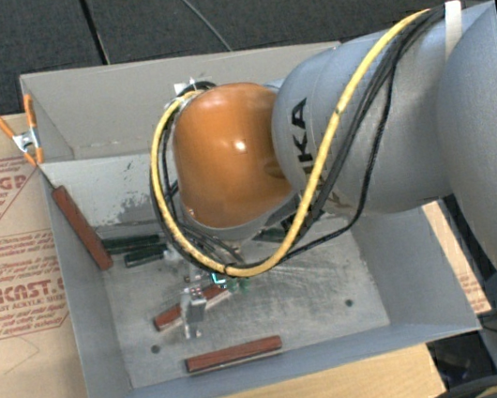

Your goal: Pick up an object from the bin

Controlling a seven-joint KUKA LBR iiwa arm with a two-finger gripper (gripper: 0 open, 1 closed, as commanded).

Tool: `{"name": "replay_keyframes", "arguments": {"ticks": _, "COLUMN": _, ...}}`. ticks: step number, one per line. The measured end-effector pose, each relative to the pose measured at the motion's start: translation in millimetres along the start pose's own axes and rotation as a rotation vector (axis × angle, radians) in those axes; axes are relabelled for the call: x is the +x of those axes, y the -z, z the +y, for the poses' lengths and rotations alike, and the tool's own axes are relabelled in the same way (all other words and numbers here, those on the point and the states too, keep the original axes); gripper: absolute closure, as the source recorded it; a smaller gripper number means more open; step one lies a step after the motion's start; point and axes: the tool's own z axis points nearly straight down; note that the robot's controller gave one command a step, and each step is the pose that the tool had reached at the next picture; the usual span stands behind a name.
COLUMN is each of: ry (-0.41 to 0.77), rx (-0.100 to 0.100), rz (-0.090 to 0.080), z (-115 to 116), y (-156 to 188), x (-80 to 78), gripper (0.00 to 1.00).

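Gripper [193,315] hangs low in the grey metal bin [334,294], just beside a reddish-brown bar [166,319] toward its front-left corner. Whether the claw is spread or pinching, I cannot tell.

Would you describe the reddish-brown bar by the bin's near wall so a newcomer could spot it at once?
Find the grey metal bin and look along its near wall, at the view's bottom. Just inside lies a long reddish-brown flat bar, parallel to that wall. A similar reddish-brown bar leans against the left wall, and the reddish piece mid-floor, partly hidden by the gripper, is nearly as long.
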Motion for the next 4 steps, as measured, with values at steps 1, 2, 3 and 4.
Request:
{"name": "replay_keyframes", "arguments": {"ticks": 1, "ry": -0.002, "rx": -0.002, "rz": -0.007, "z": -1, "y": 4, "x": -2.1, "gripper": 0.00}}
{"name": "replay_keyframes", "arguments": {"ticks": 2, "ry": 0.095, "rx": -0.001, "rz": -0.012, "z": -32, "y": -66, "x": -21.0, "gripper": 0.00}}
{"name": "replay_keyframes", "arguments": {"ticks": 3, "ry": 0.145, "rx": -0.004, "rz": -0.015, "z": -62, "y": -136, "x": -40.1, "gripper": 0.00}}
{"name": "replay_keyframes", "arguments": {"ticks": 4, "ry": 0.046, "rx": -0.005, "rz": -0.018, "z": -54, "y": -132, "x": -35.3, "gripper": 0.00}}
